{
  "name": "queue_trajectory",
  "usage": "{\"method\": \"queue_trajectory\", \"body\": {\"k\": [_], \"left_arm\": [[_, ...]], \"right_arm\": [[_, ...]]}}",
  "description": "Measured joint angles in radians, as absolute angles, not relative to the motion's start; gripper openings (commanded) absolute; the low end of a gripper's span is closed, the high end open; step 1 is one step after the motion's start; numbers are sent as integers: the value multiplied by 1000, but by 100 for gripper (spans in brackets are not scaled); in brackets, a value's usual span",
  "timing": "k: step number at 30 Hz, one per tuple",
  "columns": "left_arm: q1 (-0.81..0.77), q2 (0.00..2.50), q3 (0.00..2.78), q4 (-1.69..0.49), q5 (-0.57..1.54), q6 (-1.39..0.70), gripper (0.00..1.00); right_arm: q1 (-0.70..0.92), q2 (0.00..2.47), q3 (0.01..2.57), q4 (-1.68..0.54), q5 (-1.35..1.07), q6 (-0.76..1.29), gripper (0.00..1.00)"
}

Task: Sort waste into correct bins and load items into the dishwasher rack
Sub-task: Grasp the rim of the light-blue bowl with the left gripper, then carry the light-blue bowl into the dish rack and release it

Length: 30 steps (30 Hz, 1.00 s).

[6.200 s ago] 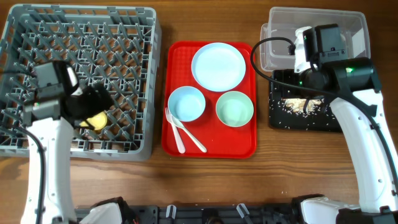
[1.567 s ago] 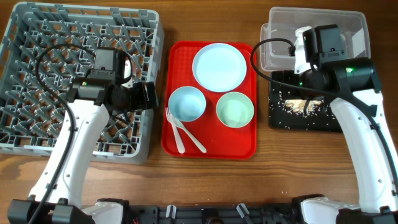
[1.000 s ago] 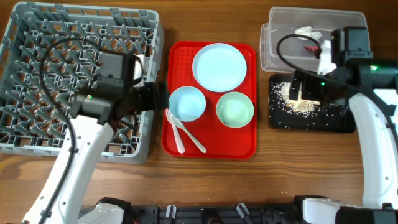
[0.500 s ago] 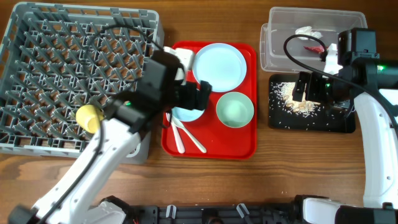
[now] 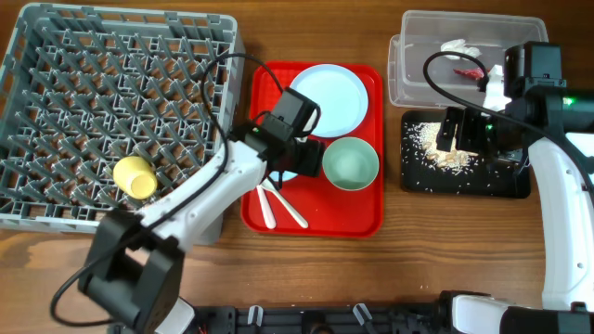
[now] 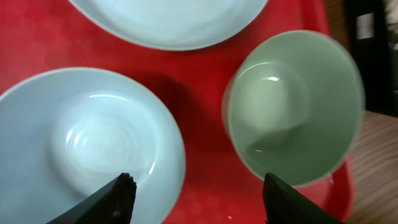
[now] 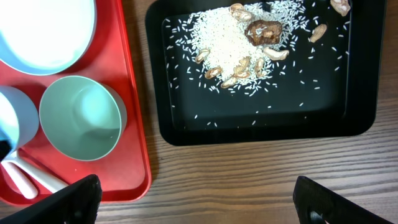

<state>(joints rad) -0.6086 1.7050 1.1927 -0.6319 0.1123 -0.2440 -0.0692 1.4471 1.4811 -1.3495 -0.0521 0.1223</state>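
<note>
The grey dishwasher rack [image 5: 121, 111] holds the yellow cup [image 5: 135, 176]. The white plate [image 5: 325, 96], blue bowl [image 6: 87, 143], green bowl [image 5: 351, 162], white fork and white spoon [image 5: 276, 204] sit on the red tray. My left gripper [image 5: 302, 160] is open and empty, straddling the blue bowl's right rim beside the green bowl [image 6: 292, 106]. The clear tub [image 5: 413, 83] holds the white tissue [image 5: 459, 44] and red wrapper [image 5: 469, 70]. The black tray [image 7: 186, 134] holds rice and brown bits [image 7: 233, 31]. My right gripper [image 5: 464, 134] is open and empty above it.
The red serving tray [image 5: 353, 218] lies between the rack and the bins. Its right edge [image 7: 134, 93] runs close to the black tray. Bare wood table [image 7: 261, 180] lies in front of the black tray.
My left arm left the yellow cup in the rack and swung right over the blue bowl. My right arm shifted a little over the black tray.
</note>
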Motion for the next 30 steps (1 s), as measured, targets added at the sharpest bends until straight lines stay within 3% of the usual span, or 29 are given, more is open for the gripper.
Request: {"method": "queue_trajectory", "body": {"k": [7,10,19,23,30], "left_arm": [[-609,1792,1193,-631,73,-245,37],[-609,1816,1193,-631,65,-243,22],[-609,1829,1193,-628,60,-244,15],[-609,1836,1193,-627,60,-245,4],[-609,1839,1196,-621,46,-241,4]], "right_arm": [[-69,1447,1481,-1349,-52,122,100],[-69,1447,1481,-1349,-52,122,100],[-69,1447,1481,-1349,-52,122,100],[-69,1447,1481,-1349,-52,122,100],[-69,1447,1481,-1349,-52,122,100]]}}
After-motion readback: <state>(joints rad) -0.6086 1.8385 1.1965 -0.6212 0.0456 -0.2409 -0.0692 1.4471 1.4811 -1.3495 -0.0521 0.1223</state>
